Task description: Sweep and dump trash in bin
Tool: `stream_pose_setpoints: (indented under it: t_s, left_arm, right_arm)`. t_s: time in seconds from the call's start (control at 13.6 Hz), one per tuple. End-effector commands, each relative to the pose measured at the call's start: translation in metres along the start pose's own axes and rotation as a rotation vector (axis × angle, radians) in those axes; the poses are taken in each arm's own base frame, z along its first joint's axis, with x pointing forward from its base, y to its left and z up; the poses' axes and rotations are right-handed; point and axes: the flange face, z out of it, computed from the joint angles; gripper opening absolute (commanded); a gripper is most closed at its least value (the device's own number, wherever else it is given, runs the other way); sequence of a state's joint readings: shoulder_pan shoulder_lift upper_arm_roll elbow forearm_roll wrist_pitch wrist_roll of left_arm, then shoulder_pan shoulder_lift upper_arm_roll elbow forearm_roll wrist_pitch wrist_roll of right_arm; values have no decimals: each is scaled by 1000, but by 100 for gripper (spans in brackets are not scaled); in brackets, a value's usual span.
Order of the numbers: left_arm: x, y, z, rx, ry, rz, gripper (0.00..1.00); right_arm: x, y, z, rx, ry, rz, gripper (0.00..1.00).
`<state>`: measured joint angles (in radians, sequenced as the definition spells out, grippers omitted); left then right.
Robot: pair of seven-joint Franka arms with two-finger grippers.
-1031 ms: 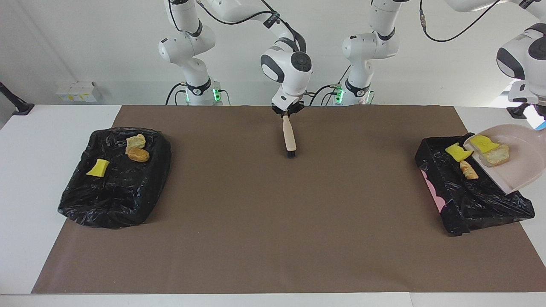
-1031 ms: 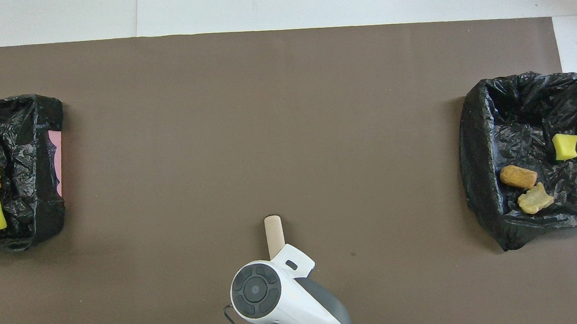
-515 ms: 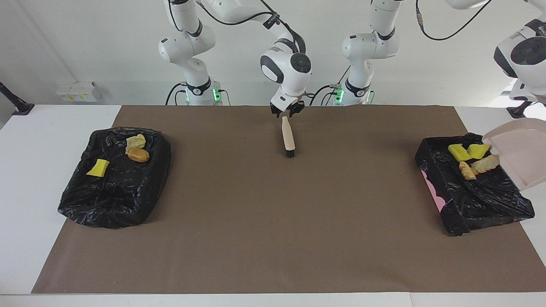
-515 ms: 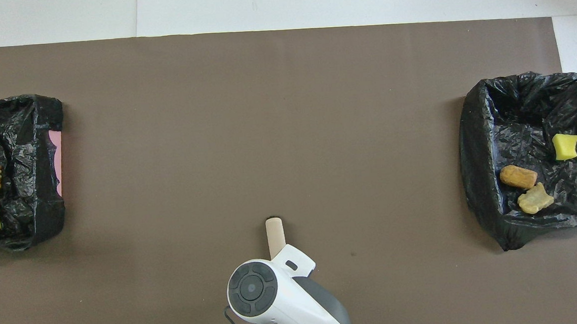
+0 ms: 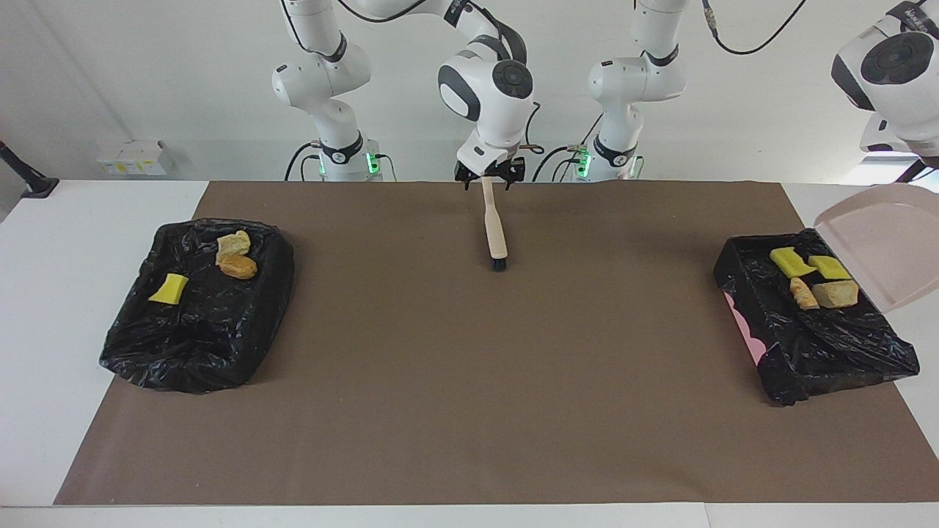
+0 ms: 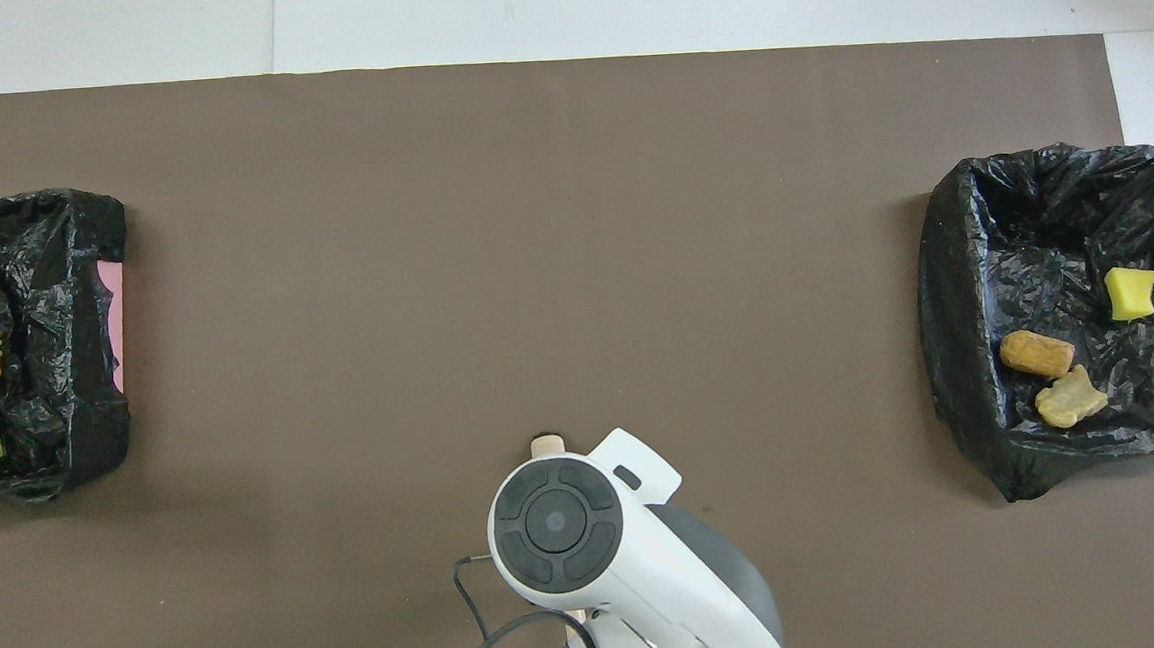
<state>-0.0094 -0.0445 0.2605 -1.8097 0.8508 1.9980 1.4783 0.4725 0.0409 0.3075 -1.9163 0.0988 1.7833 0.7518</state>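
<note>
first bin (image 5: 183, 352): black-bagged, at the right arm's end of the mat (image 5: 469, 381), open top.
trash in first bin: three scraps; yellow bit (image 5: 168, 289), tan chunk (image 5: 233, 242) touching the orange chunk (image 5: 238, 267) at the end nearer the robots.
mid mat: bare apart from the brush; no scraps lie on it.
brush (image 5: 496, 231): between the two bins, well apart from both, handle toward the robots, black bristles away from them. From overhead the right arm's wrist covers nearly all of it; only the tip shows.
right gripper (image 5: 490, 174): over the handle end, fingers spread wide on either side of it, gripping nothing. Contact with the handle cannot be told.
second bin (image 5: 807, 352): black-bagged, pink edge showing, at the left arm's end.
trash in second bin: four scraps bunched at the end nearer the robots; two yellow pieces (image 5: 789, 262), small orange piece (image 5: 804, 293), tan piece (image 5: 836, 293).
dustpan (image 5: 880, 249): raised, tilted, empty, just beside the second bin's outer end, over the table edge.
left gripper: cut off by the frame edge, clamped tight, holding the dustpan up.
</note>
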Motion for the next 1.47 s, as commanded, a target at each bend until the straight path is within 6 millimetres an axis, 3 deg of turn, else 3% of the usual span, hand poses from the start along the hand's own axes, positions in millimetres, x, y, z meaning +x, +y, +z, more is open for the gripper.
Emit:
stream_pose_setpoints:
  t_s: [0.0, 0.15, 0.37, 0.59, 0.88, 1.1, 1.4]
  left_arm:
    - [22, 6, -11, -64, 143, -95, 0]
    - [54, 8, -26, -140, 298, -196, 0]
    - [122, 7, -59, -266, 440, -419, 0]
    - [192, -1, -93, -349, 493, -595, 0]
    - [290, -5, -139, -476, 503, -877, 0]
    - [377, -3, -181, -546, 501, -1038, 0]
    - [464, -5, -235, -631, 502, -1172, 0]
  right_arm:
    - [17, 27, -41, 10, 18, -30, 100]
    - [45, 63, -68, 48, 51, -3, 100]
    - [86, 140, -105, 102, 98, -43, 100]
    - [105, 193, -132, 98, 145, -133, 100]
    - [122, 274, -151, 103, 146, -103, 100]
    - [124, 304, -157, 51, 140, -62, 100]
    - [126, 321, -158, 32, 144, -39, 100]
